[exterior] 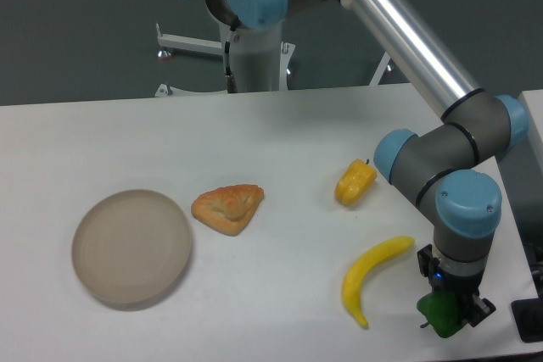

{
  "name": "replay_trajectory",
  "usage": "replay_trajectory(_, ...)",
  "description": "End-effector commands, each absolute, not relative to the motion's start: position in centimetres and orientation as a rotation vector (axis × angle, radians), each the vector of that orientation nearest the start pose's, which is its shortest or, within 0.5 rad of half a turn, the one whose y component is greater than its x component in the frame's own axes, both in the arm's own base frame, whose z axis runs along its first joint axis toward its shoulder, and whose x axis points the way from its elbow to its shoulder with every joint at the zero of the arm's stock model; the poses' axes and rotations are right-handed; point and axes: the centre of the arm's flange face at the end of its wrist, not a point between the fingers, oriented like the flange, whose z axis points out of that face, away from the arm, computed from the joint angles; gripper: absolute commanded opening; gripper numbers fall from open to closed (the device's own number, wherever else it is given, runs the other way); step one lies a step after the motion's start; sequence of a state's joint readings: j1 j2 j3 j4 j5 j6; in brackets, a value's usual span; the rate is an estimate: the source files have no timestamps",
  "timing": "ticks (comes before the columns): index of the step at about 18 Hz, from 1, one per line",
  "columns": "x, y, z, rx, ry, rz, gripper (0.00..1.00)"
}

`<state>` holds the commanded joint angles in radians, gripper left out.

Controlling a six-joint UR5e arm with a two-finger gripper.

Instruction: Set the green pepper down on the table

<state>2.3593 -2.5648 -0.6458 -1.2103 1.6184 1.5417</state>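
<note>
Green pepper (439, 314) is held at the near right edge of the table (280, 133), directly under the arm's wrist. The gripper (448, 309) points down over it, and its dark fingers flank the pepper on both sides, clamped against it. Whether the pepper's base touches the tabletop or hangs just above it cannot be determined from this view.

Just left of the gripper lies a banana (366, 278), curved, with one tip pointing toward the near edge and the other toward the wrist. It is apart from the pepper.

Further back, a yellow pepper (354, 182) rests on the table, close to the arm's grey elbow joint with its blue cap but not touching it.

At centre, a croissant (228, 207) lies flat, golden-brown, triangular in outline. Beside it to the left is a round beige plate (131, 247), with nothing on it; a narrow gap separates plate and croissant.

The arm (407, 36) runs from its base at the far edge of the table, along a silver tube, down to the wrist at the near right. Behind the table stands a white metal frame (191, 42) against a dark wall.
</note>
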Motion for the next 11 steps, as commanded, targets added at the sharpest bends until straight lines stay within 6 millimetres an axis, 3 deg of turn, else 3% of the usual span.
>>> replay_trajectory(7,-51.2,70.4,30.4,-2.836,1.07,0.396,0.35)
replay_trajectory(11,-48.4,69.6,33.0,-2.84,0.946,0.338,0.35)
